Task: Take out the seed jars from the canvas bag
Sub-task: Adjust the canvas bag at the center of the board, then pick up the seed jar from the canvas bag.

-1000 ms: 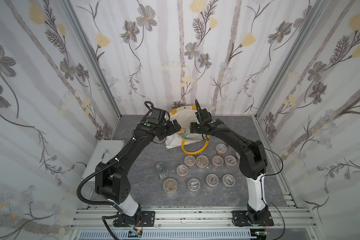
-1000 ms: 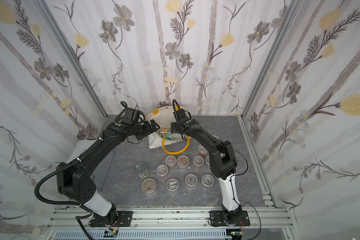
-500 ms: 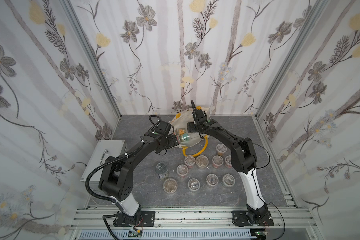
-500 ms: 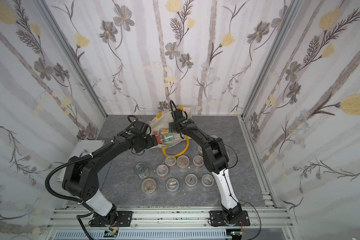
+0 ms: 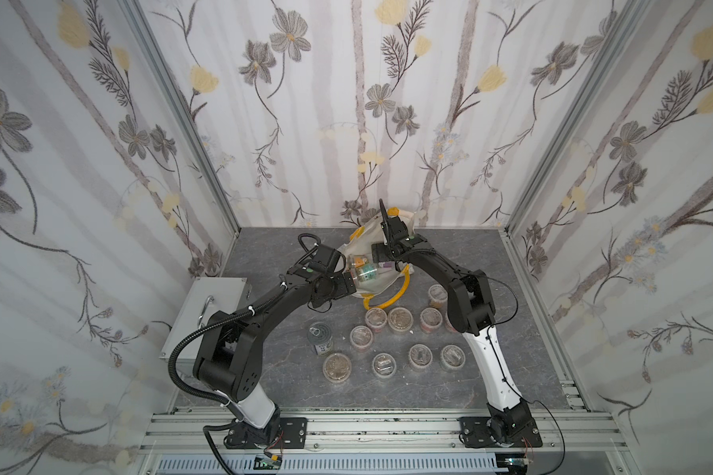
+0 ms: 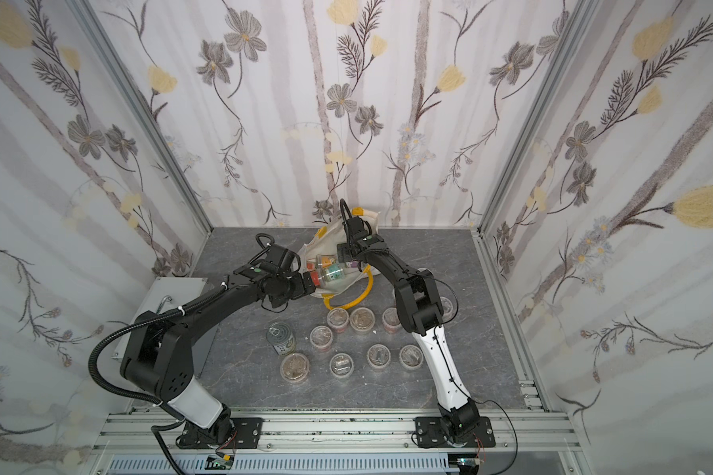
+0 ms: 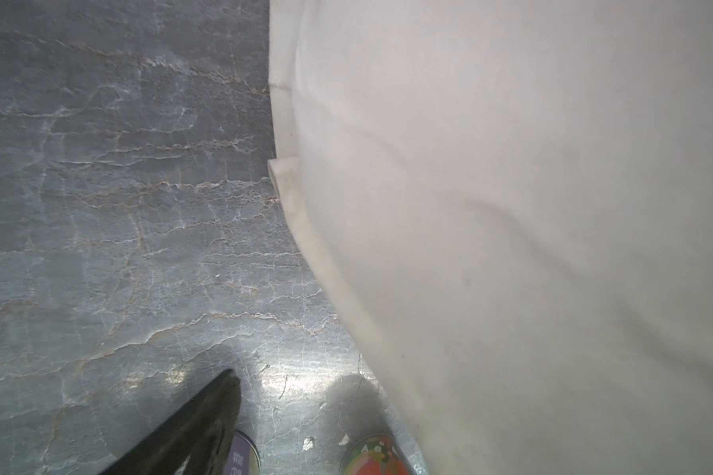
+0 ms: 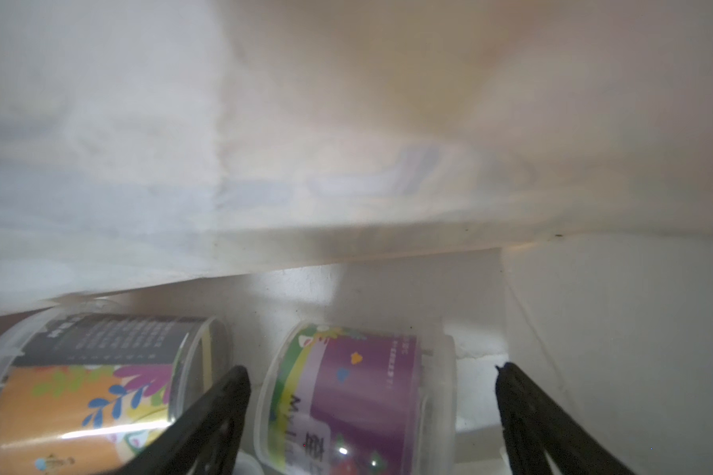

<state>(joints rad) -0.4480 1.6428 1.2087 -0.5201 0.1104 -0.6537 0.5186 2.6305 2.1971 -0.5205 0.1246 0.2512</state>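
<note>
Where right gripper (image 8: 371,427) gapes, purple-labelled jar (image 8: 346,390) sits between.

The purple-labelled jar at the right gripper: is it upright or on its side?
On its side: the purple-labelled jar lies in the canvas bag, label wall towards the right wrist camera, within the open right gripper.
</note>
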